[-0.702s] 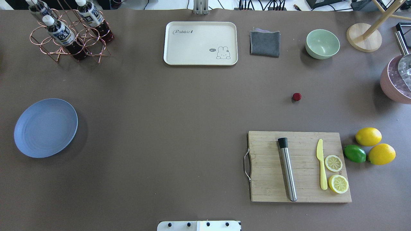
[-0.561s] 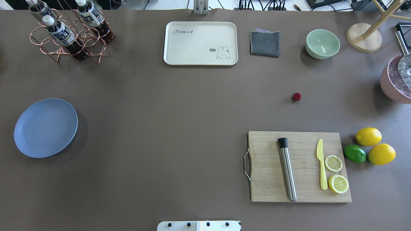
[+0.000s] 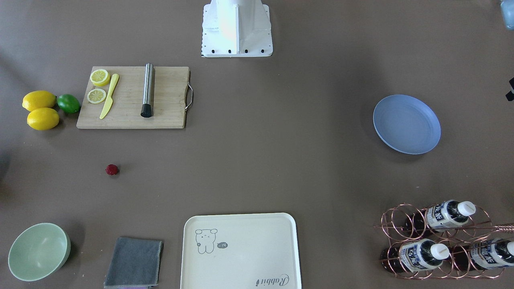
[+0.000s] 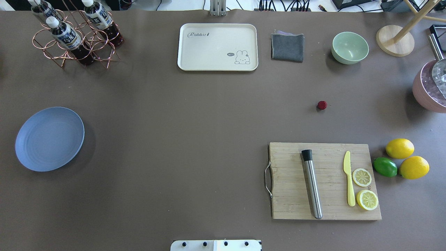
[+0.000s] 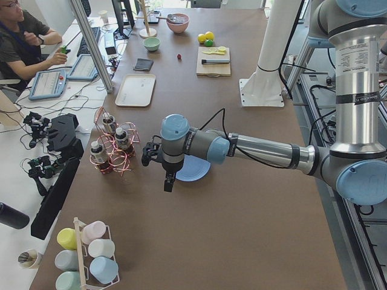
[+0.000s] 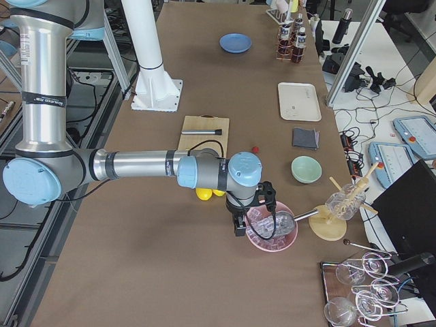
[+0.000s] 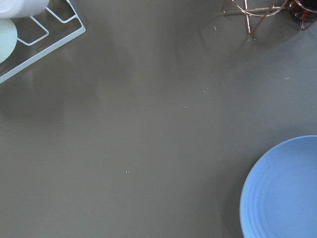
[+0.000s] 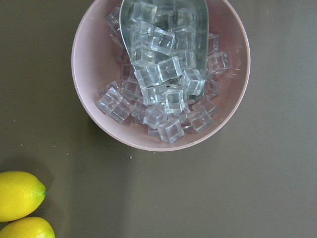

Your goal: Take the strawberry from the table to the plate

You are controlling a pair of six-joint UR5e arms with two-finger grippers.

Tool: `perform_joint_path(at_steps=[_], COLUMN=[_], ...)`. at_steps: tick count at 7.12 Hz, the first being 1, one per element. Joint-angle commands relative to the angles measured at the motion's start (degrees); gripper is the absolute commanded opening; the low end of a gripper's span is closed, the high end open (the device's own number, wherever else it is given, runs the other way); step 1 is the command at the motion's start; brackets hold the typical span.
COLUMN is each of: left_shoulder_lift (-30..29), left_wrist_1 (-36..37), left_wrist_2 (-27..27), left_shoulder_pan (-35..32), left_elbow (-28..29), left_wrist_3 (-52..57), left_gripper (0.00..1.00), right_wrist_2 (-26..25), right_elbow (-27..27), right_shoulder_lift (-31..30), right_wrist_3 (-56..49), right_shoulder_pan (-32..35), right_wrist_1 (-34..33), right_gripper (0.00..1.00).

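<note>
The strawberry [image 4: 322, 105] lies alone on the surface [image 4: 195, 115], on my right half. It is between the board [image 4: 324, 181] and the green bowl [image 4: 350, 47] and touches neither. The plate [image 4: 49, 138] is far off on my left half, with nothing on it.

I judge the berry to be very light, so weight is no worry; rolling is. It is tiny, roundish and bumpy, and a nudge from one finger could send it skidding before the other arrives. Whether it is real and soft or a hard prop I cannot tell, so I would squeeze gently. I would come straight down, straddle its widest middle, and keep the tips close to the surface so it cannot squirt out below.

Both top-down views give me the berry and plate clearly, but no more than a sliver of one arm. Only the side views show the arms well. From the left end I see the left fingers [image 5: 169, 180] hanging over the surface near the plate's edge; from the right end, the right fingers [image 6: 238, 225] hang by the pink ice bowl [image 6: 272, 230], and the berry is a red speck beyond. In neither can I tell whether the fingers are apart or together, and the wrist cameras show no fingers. The left wrist sees a slice of plate, the right wrist ice cubes and two lemons [image 8: 20, 196]; neither sees the berry.
</note>
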Motion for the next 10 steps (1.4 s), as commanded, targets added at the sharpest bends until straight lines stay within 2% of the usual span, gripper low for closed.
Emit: perform_joint_path(at_steps=[1, 4, 6, 7, 9, 10], left_shoulder_lift=[0.25, 0.33, 3.22, 3.84, 3.94, 4.72], left_wrist_1=[0.07, -0.37, -7.63, -8.45, -8.55, -9.24], left_wrist_2=[-0.09, -0.09, -0.09, -0.17, -5.24, -5.53], left_shoulder_pan=[1.09, 1.54, 1.54, 1.54, 1.54, 1.54], left_elbow=[-0.34, -0.42, -0.07, -0.25, -0.07, -0.25], left_wrist_3=[0.22, 0.48, -0.13, -0.22, -0.4, -3.71], left_gripper=[0.98, 0.98, 0.98, 0.97, 0.97, 0.97], right_wrist_2=[0.07, 0.16, 0.16, 0.16, 0.16, 0.16], right_elbow=[-0.04, -0.22, -0.13, -0.13, -0.05, -0.13], right_shoulder_lift=[-0.02, -0.37, -0.46, -0.46, -0.46, -0.46], right_wrist_3=[-0.02, 0.07, 0.07, 0.07, 0.07, 0.07], right_shoulder_pan=[0.0, 0.0, -0.09, -0.09, -0.09, -0.17], right_wrist_1=[-0.07, 0.02, 0.02, -0.07, 0.02, 0.02], right_gripper=[1.0, 1.0, 1.0, 1.0, 1.0, 1.0])
